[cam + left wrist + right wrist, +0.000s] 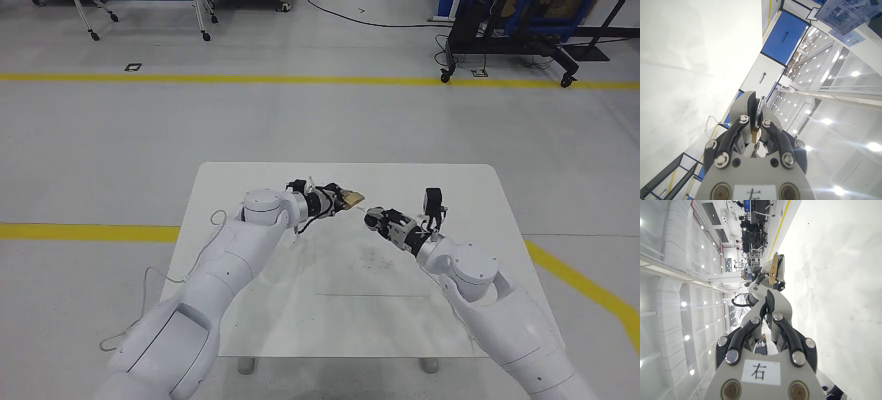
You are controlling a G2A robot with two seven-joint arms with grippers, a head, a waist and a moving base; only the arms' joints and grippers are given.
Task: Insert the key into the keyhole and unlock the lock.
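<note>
Desk (300,330) across lower centre of top view, left end effector (345,197) just above centre, right end effector (372,216) beside it, fingers (770,303) pressed together, contents impossible to tell, brass lock (354,199) clamped in left grip, keyhole (773,274) toward right end effector.

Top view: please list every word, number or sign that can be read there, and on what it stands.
No text in this view can be read.
Small dark plate on the floor: too small to read.
Brass lock held above the table: no marking can be made out.
</note>
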